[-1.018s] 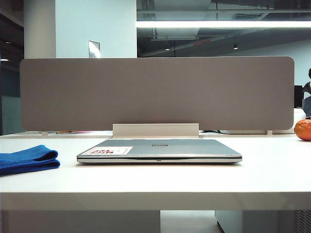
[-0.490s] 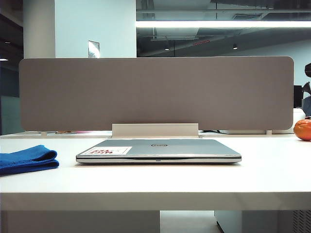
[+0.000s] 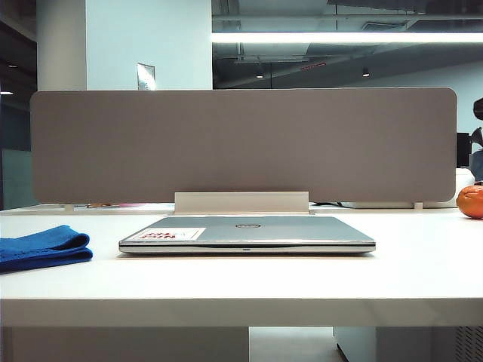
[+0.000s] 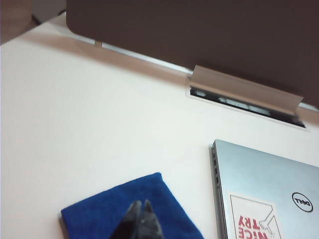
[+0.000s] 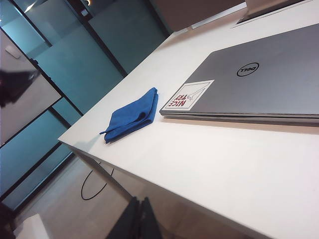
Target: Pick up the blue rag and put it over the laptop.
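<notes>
On the desk (image 3: 241, 283), at 9 o'clock of the laptop (image 3: 247, 232) in the exterior view, lies the rag (image 3: 44, 246), near it but apart, untouched. Laptop is shut, lid bare. Left hand (image 4: 140, 221) is up high, short of the rag, w/ jaws closed, holding nothing. Right hand (image 5: 139, 219) is low off the desk's near edge, jaws closed, empty, well apart from both. Step now, I'd say: approach and grasp. Do it well: open the left jaws first, reach down onto the rag's thick folded edge, pinch all layers so it lifts as one. Keep clear of the laptop's corner w/ the sticker (image 4: 252, 220).
</notes>
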